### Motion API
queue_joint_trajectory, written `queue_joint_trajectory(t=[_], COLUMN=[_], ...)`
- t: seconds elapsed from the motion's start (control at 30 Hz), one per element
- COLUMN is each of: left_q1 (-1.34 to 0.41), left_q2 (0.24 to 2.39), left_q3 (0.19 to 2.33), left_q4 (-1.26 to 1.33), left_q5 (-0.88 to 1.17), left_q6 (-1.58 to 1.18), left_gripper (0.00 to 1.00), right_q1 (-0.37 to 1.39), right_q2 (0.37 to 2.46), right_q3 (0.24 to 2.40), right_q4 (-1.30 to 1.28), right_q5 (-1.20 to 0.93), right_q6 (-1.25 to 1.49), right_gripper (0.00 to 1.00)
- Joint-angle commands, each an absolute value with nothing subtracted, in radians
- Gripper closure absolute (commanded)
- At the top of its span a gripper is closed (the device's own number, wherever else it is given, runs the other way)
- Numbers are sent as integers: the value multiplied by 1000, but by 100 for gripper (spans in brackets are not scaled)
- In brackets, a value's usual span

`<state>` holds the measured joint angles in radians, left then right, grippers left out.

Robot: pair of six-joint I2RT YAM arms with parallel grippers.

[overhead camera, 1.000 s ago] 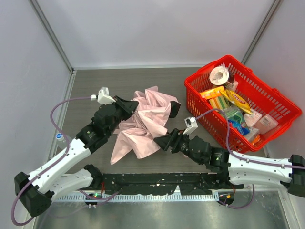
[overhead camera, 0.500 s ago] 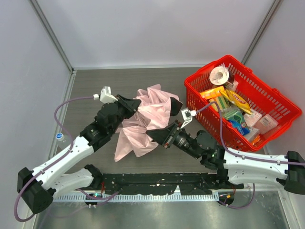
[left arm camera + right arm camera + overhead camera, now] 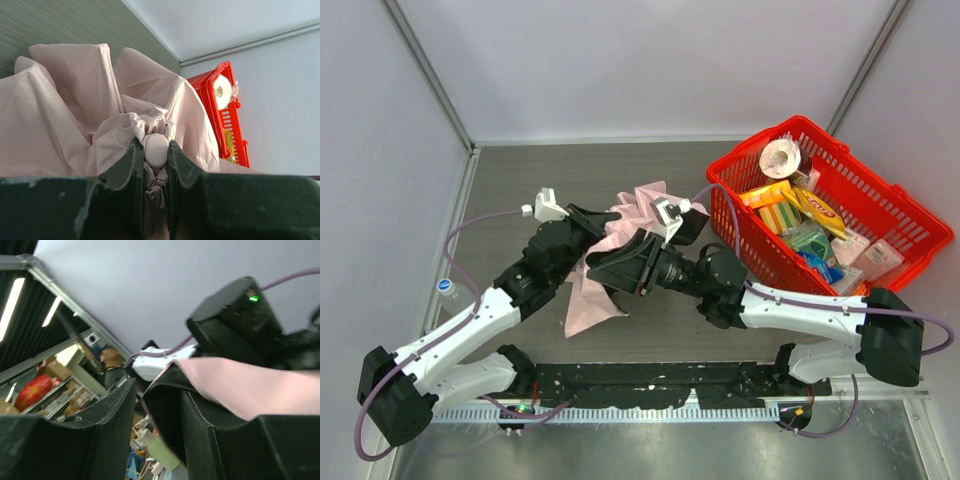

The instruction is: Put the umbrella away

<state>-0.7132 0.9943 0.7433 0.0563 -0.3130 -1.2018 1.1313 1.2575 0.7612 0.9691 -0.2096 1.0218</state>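
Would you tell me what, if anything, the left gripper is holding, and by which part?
The left gripper clamps the pale pink fabric umbrella by its small rounded knob.

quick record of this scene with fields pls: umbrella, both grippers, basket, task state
umbrella: pale pink, canopy crumpled, outside the basket
left gripper: jaws shut on a rounded knob amid the umbrella's bunched fabric
right gripper: jaws apart, pink fabric lying over one finger
basket: red, right of the umbrella, full of packaged goods
task state: not yet put away
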Motion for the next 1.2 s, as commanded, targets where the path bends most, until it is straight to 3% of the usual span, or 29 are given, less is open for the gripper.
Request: queue_joint_trajectory(t=[0.0, 0.17, 0.3, 0.53, 0.67, 0.83, 1.1, 1.17], left_q1=[-712, -712, -710, -709, -709, -707, -707, -709], left_q2=[948, 940, 940, 919, 917, 922, 931, 927], left_q3=[724, 733, 755, 750, 729, 718, 718, 726], left_q4=[221, 219, 212, 230, 276, 319, 336, 331], left_q5=[-330, -382, -400, -394, -365, -264, -126, -94], left_q6=[-1249, -1249, -1223, -1154, -1144, -1105, -1104, -1106], left_gripper=[100, 100, 100, 100, 100, 100, 100, 100], right_q1=[1161, 1351, 1394, 1399, 1397, 1397, 1387, 1344], right_q2=[1290, 1152, 1031, 876, 815, 830, 1069, 1077], right_q3=[896, 923, 891, 994, 1044, 1195, 1419, 1402], right_q4=[1102, 622, 382, -343, -467, -621, -673, -658], right_q5=[-458, -327, -187, 95, 112, 395, 549, 491], right_q6=[1043, 659, 609, 591, 534, 447, 161, 108], right_gripper=[52, 32, 31, 26, 25, 25, 20, 17])
